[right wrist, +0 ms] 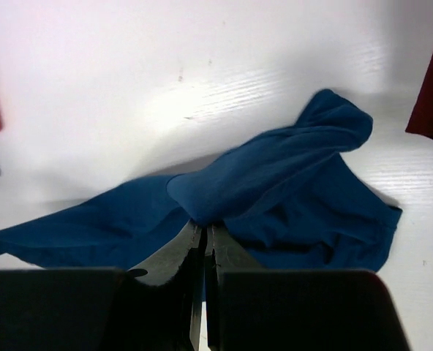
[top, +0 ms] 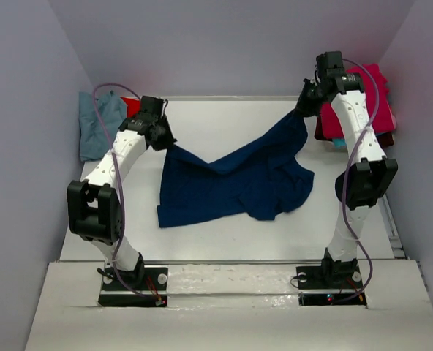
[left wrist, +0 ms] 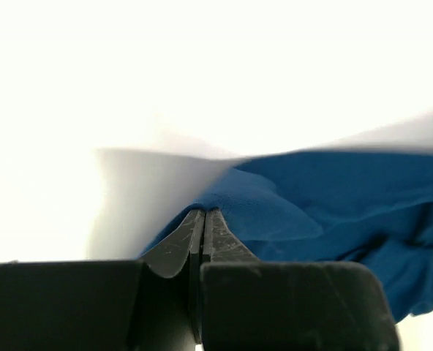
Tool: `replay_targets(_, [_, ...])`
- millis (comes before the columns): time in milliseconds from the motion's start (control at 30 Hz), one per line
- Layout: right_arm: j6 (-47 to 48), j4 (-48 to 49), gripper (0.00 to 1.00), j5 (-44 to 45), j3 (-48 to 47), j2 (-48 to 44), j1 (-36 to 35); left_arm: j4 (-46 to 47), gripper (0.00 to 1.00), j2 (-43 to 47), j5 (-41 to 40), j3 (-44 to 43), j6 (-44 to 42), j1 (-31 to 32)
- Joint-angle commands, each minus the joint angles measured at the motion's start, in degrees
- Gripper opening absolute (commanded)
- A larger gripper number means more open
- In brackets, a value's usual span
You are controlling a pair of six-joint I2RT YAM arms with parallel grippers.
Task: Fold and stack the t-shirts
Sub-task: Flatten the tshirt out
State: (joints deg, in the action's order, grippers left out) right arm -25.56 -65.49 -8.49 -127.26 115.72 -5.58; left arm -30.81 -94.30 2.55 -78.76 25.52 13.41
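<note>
Navy tee point(top: 231, 183) is hanging as a slack band across the middle of the table point(top: 224, 245), its long axis running from the left side toward the far right corner, with the loose bulk sagging onto the surface toward the near edge. A grey-blue tee point(top: 99, 128) is lying in the far left corner and a red pile point(top: 366, 95) is sitting in the far right corner, both apart from the navy one. The left claw point(top: 165, 139) is pinching one end of the band and the right claw point(top: 304, 108) is pinching the other, higher end, so each arm is holding its own side and the cloth is lying between and nearer than both. Flattening it is probably depending on drawing the ends apart along that axis. The top view is showing the whole span and both grips; the left wrist view, washed out, is showing only cloth at pressed-together tips; the right wrist view is showing the crumpled folds below.
</note>
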Motion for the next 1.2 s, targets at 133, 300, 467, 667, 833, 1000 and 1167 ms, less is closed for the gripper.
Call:
replay_targets(133, [0.1,1.8,0.07,-5.0,-8.1,-7.3,0.4,-3.1,0.06,2.8,-5.4,-9.9,-3.3,0.0])
replay_targets(300, [0.1,4.9,0.07,-5.0,-8.0,-9.1,0.4,-2.7,0.06,3.3,-7.8,-13.0,-4.1,0.0])
replay_targets(467, [-0.5,7.3,0.07,-6.1,-8.4,-10.8,0.4,-2.9,0.06,2.5,-8.7,-17.8,-3.8,0.0])
replay_targets(667, [-0.1,9.6,0.07,-6.6,-8.1,-13.9,0.4,-1.2,0.06,5.4,-11.7,-21.4,-4.9,0.0])
replay_targets(833, [-1.0,11.9,0.07,-7.7,-8.3,-16.5,0.4,-1.0,0.06,7.8,-12.6,-24.5,-5.5,0.0])
replay_targets(1000, [-1.4,13.5,0.07,-7.5,-10.1,-18.0,0.4,1.0,0.06,9.5,-13.4,-26.0,-5.6,0.0])
replay_targets(1167, [-2.5,16.1,0.07,-8.0,-9.1,-21.6,0.4,1.6,0.06,12.1,-13.5,-27.2,-4.6,0.0])
